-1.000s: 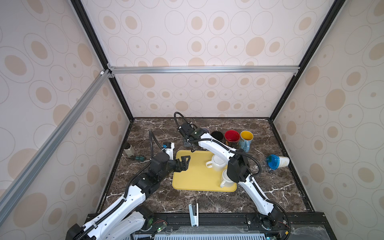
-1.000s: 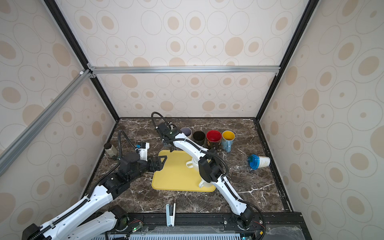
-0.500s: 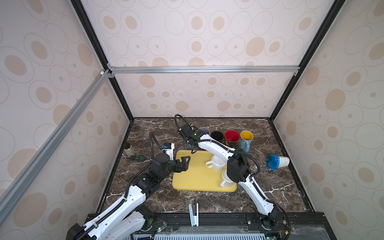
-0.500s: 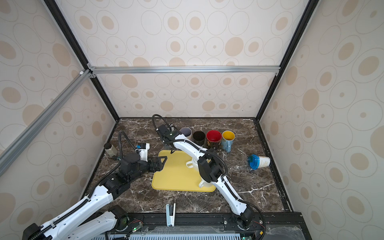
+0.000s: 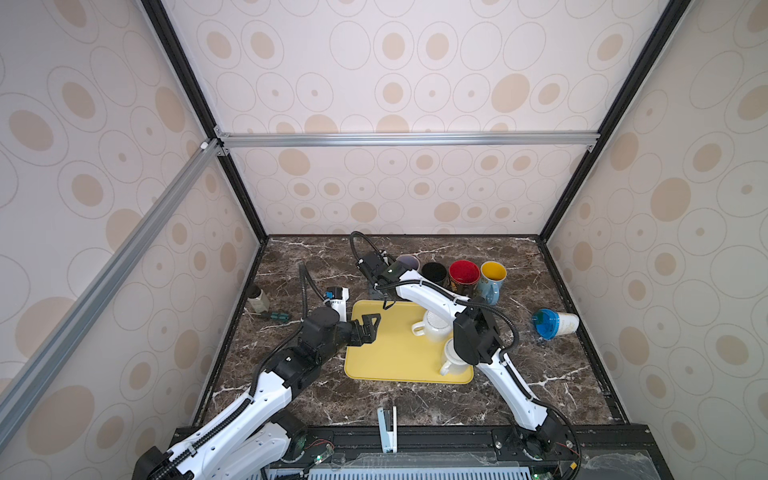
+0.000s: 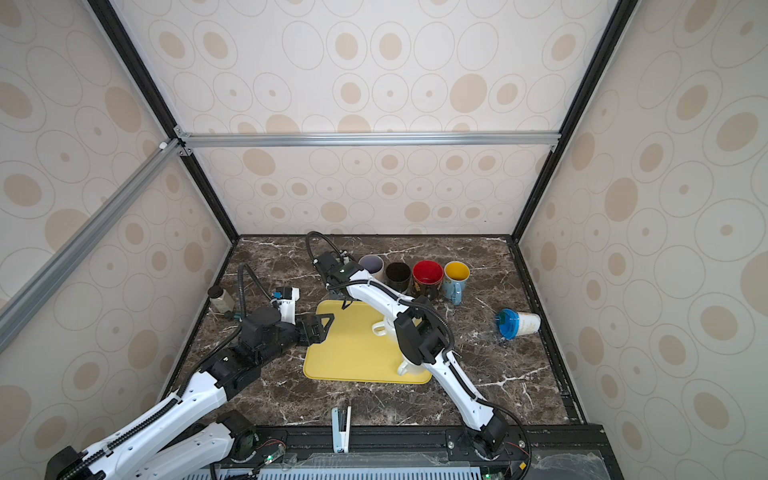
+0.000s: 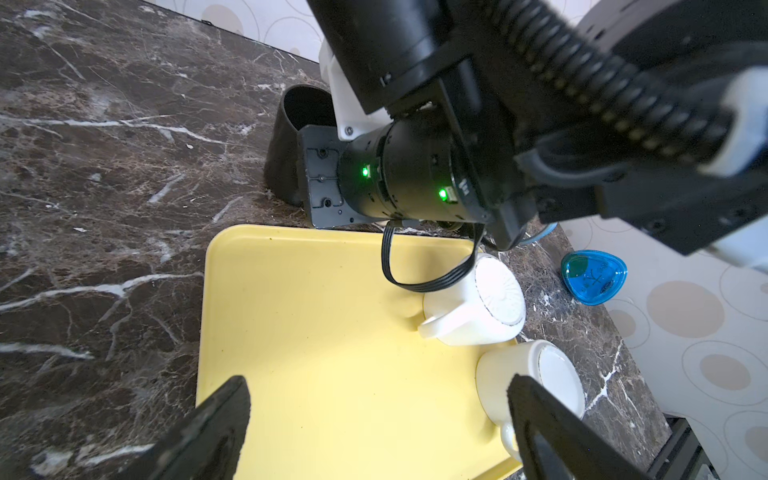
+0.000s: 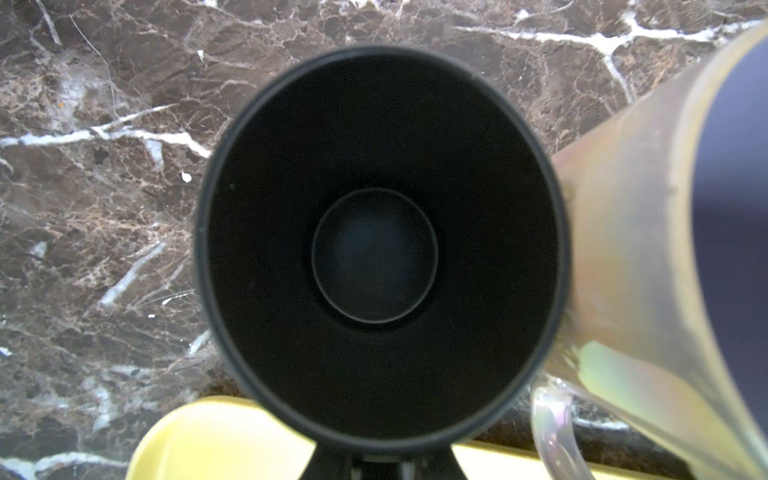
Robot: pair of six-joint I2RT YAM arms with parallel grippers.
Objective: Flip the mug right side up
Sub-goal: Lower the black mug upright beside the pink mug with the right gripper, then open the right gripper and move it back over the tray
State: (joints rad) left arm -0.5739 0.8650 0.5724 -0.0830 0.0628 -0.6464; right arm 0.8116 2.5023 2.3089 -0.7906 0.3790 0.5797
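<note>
My right gripper is shut on the near side of a black mug. The mug stands mouth up on the marble just behind the yellow tray. In the left wrist view the same black mug shows behind my right wrist. In both top views that wrist hides it. Two white mugs sit bottom up on the tray's right side. My left gripper is open over the tray's left edge with nothing between its fingers.
Upright mugs line the back: iridescent, black, red, blue with yellow inside. A blue-lidded cup lies at the right. A small bottle and a screwdriver are at the left, and a stapler in front.
</note>
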